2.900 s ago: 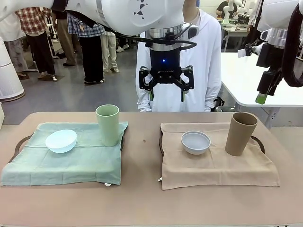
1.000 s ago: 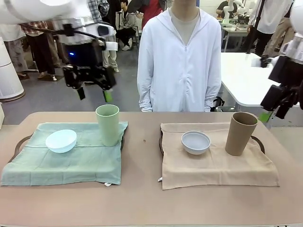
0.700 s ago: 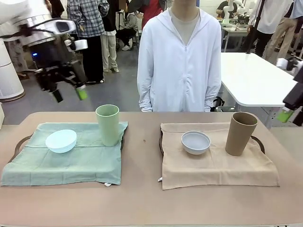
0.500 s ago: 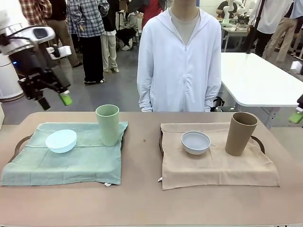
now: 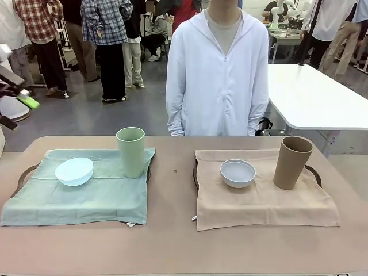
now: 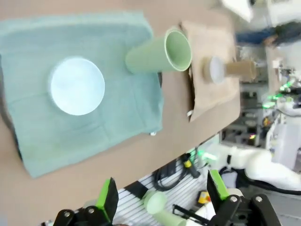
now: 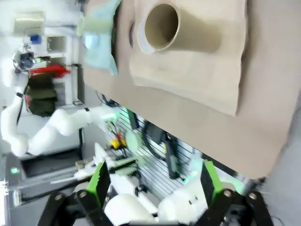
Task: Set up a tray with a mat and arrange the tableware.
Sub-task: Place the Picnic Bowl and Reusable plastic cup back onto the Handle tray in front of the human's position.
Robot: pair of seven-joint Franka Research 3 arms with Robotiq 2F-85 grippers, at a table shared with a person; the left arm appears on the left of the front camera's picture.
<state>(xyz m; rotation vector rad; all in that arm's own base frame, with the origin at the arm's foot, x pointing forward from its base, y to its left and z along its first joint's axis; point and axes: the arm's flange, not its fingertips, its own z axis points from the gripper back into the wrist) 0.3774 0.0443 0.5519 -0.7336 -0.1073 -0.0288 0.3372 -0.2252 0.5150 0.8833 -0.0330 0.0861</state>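
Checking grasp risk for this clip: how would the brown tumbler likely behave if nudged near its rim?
The brown tumbler is tall and narrow, so it would probably tip rather than slide. It stands on a loose tan mat, which may bunch underneath. On its side, it would likely roll.

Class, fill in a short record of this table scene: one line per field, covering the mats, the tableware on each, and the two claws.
Left mat: green mat over a dark tray
On it: pale blue bowl, light green tumbler, upright
Right mat: tan mat over a dark tray
On it: greyish white bowl, tan brown tumbler, upright
Left claw: open, empty
Right claw: open, empty
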